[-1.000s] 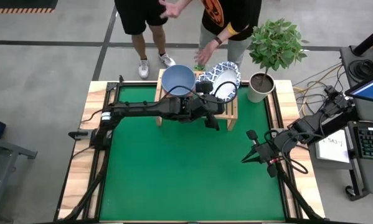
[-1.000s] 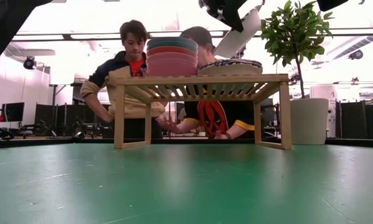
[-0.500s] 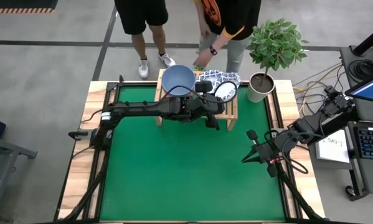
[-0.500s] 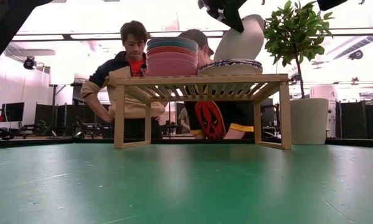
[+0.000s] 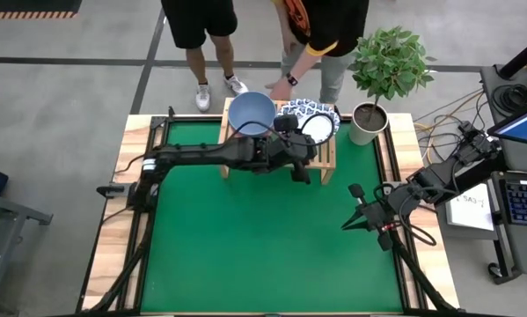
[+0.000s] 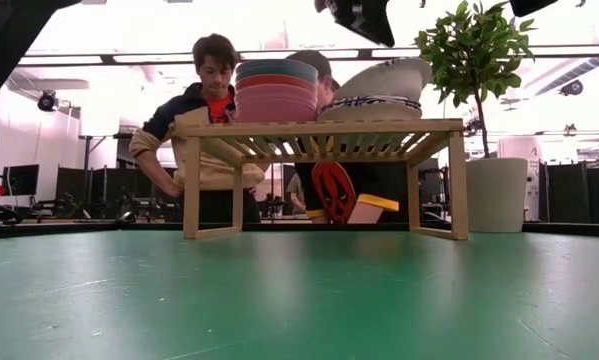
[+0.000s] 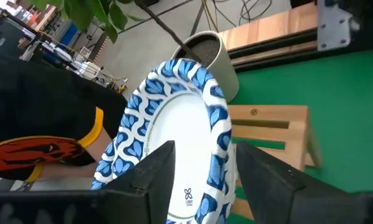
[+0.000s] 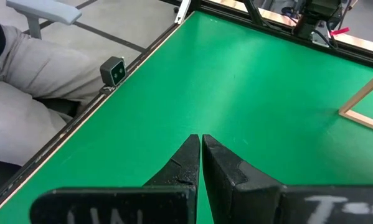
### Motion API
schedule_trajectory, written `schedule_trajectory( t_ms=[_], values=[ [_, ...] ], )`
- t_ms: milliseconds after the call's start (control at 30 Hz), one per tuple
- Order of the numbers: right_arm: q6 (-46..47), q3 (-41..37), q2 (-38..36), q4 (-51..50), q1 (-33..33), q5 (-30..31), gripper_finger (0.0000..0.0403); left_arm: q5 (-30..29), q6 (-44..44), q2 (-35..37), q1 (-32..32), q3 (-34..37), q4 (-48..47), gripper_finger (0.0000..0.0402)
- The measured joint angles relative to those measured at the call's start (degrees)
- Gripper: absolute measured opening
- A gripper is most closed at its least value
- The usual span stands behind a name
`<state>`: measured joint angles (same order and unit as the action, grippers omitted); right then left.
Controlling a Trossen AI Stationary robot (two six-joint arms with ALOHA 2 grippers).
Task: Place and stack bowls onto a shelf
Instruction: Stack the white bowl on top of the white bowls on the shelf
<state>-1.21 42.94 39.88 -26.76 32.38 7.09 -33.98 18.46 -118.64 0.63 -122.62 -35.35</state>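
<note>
My left gripper [image 7: 202, 165] has its fingers pinched across the rim of a white bowl with a blue patterned rim [image 7: 174, 143], holding it tilted above the shelf's [image 6: 324, 128] right end, over the patterned bowls [image 6: 371, 103] already stacked there. It looks rigid, smooth and probably light; a glazed rim could slip, and it would chip if dropped, so the rim edge is where I'd hold it. Half a second ago the bowl stood nearly upright; now it has tipped down towards level, close above the stack. The deep coloured bowls [image 6: 276, 90] sit stacked on the shelf's left end, blue bowl [image 5: 251, 112] on top. My right gripper [image 8: 200, 155] waits pressed closed over the green mat [image 5: 245, 246] at the near right.
</note>
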Motion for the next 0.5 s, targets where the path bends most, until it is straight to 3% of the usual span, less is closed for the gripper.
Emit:
schedule_trajectory(
  t_ms=[133, 233, 333, 500],
  values=[
    [0.1, 0.0, 0.0, 0.0, 0.0, 0.0, 0.0009, 0.3, -3.3, 0.1, -1.0, -2.8, -1.2, 0.0166],
    [-0.2, 0.0, 0.0, 0.0, 0.0, 0.0, 0.0009, 4.9, -6.1, 0.3, -1.5, -4.2, 1.6, 0.0164],
    [-0.2, 0.0, 0.0, 0.0, 0.0, 0.1, 0.0009, 8.0, -6.9, -0.3, -1.6, -4.0, 7.3, 0.0154],
    [-0.3, 0.0, 0.0, 0.0, 0.0, 0.4, 0.0009, 7.7, -6.6, -3.6, -0.5, -3.7, 9.5, 0.0125]
  ],
)
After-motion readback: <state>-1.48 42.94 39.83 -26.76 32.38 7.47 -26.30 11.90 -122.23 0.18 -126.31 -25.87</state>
